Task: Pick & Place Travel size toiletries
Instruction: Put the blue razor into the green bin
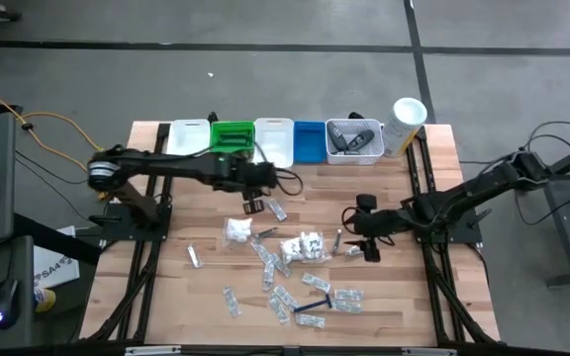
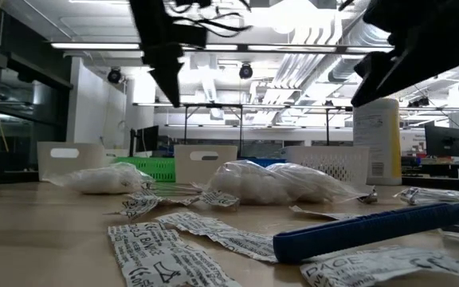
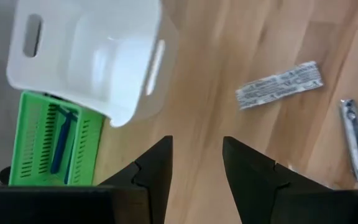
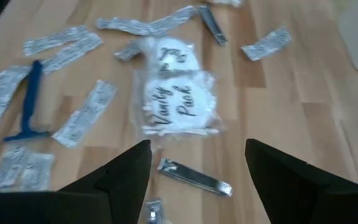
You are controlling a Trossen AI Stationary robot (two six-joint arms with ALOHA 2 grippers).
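From above, crinkled foil-like sachets (image 1: 283,297), puffy clear packs (image 1: 305,245) and a thin blue razor (image 1: 312,305) lie scattered on the slatted wooden desk (image 1: 166,297); the left hand (image 1: 253,205) hovers near the bins, the right hand (image 1: 364,245) beside the packs. At desk height, both hands are cut off above. The left wrist shows its fingers (image 3: 157,168) apart, empty, over bare wood. The right wrist shows wide-spread fingers (image 4: 126,171) above a shiny metal nail clipper (image 4: 194,177).

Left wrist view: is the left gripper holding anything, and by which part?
Nothing held. The left gripper is open with only bare wood between its fingers, near the white bin. The right gripper is also open and empty, above a nail clipper.
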